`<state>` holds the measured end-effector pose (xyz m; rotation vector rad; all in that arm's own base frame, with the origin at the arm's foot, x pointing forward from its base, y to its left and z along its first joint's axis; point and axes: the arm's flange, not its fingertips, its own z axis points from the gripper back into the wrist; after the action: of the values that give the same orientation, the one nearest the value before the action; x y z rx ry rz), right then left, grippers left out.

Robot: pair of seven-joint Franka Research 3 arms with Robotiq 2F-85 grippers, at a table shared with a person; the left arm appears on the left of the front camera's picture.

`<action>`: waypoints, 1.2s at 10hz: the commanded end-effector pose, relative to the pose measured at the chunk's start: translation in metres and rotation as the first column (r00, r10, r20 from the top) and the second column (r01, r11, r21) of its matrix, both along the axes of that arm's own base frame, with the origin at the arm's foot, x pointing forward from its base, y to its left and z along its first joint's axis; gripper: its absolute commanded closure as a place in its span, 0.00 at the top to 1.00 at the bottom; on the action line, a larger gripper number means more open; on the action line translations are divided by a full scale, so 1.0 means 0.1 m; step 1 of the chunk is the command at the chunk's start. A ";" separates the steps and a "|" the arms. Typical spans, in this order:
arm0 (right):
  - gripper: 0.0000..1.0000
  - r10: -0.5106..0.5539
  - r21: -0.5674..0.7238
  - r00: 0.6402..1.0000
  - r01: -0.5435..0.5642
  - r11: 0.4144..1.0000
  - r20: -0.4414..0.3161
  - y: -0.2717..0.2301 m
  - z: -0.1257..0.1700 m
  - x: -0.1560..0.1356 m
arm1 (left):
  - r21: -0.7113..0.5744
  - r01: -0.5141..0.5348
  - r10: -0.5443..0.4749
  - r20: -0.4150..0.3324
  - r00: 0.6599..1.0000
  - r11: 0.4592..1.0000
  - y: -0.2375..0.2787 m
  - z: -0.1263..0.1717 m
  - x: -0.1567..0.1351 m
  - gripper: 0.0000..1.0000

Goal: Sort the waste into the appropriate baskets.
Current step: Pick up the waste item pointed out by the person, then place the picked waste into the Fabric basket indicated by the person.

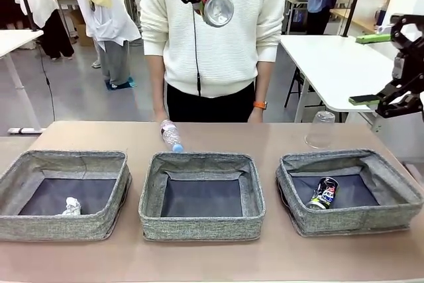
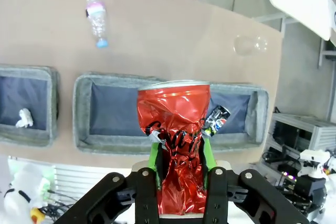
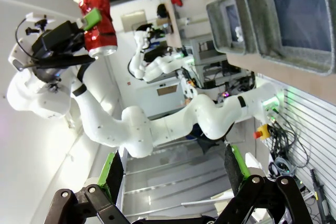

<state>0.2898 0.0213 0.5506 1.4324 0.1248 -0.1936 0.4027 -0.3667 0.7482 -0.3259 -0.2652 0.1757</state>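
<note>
1. While the left gripper (image 2: pixel 179 153) clamps the crushed red can (image 2: pixel 176 114) between its green pads (image 2: pixel 153 156), it hangs at the front view's top centre, high over the three baskets (image 1: pixel 202 225), probably to clear their walls.
2. The basket at lower right (image 1: pixel 351 220) holds a printed can (image 1: pixel 323 193), so metal likely belongs there.
3. At the right edge, the right gripper (image 3: pixel 173 171) stands wide and empty.
4. The bottle (image 1: pixel 171 135) and the cup (image 1: pixel 321 129) wait unsorted on the table (image 1: pixel 99 134) behind the baskets.

You look past the brown desk (image 1: pixel 212 256) onto a grey floor (image 1: pixel 66 101); white tables (image 1: pixel 331 64) stand at both sides.
</note>
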 end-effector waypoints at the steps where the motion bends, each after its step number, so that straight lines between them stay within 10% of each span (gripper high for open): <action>1: 1.00 0.003 0.000 1.000 -0.003 1.000 -0.004 0.00 0.05 0.00 | 0.017 -0.024 0.024 0.017 1.000 1.000 0.09 -0.01 -0.07 0.34; 12: 1.00 0.003 0.000 1.000 -0.003 1.000 -0.004 0.00 0.05 0.00 | 0.017 -0.024 0.024 0.017 1.000 1.000 0.09 -0.01 -0.07 0.34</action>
<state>0.2898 0.0213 0.5506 1.4324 0.1248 -0.1937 0.4020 -0.3632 0.7496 -0.3248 -0.2690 0.1808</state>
